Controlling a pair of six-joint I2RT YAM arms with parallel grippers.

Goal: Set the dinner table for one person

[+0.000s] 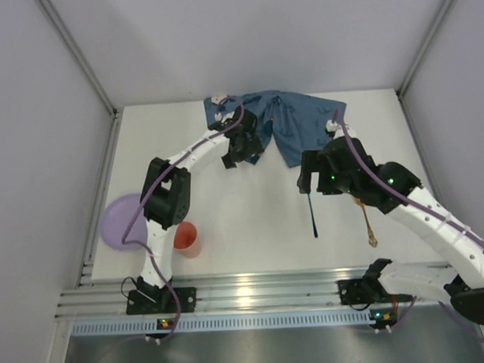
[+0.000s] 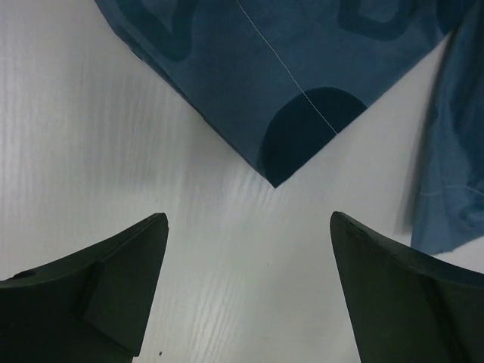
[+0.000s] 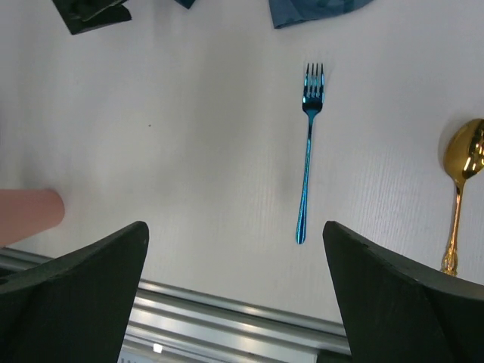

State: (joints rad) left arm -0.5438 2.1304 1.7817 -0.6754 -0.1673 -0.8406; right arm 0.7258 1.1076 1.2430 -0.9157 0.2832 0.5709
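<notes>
Top external view: the white surface (image 1: 227, 206) fills my screen between the grey walls, with the silver rail (image 1: 247, 294) running along its near edge by the arm bases. A blue cloth (image 1: 292, 123) lies rumpled against the far edge. My left gripper (image 1: 242, 153) sits at the cloth's near-left hem, and my right gripper (image 1: 314, 178) hangs just off its near-right corner.

On the left wrist feed the fingers are spread wide with only bare surface between them. One corner of the cloth points down toward the gap without touching either finger, so that gripper is released and holding nothing.

The right wrist feed shows the same thing: fingers well apart, nothing grasped. Between them, further out, I see a blue fork (image 3: 307, 151) lying flat with its tines toward the cloth. A gold spoon (image 3: 460, 189) lies to its right, roughly parallel to it and clearly apart from it.

Over on the left, a purple plate (image 1: 119, 221) rests near the surface's left edge, partly hidden by the left arm. A pink cup (image 1: 186, 236) stands just beside that arm on its other side, close to the rail
</notes>
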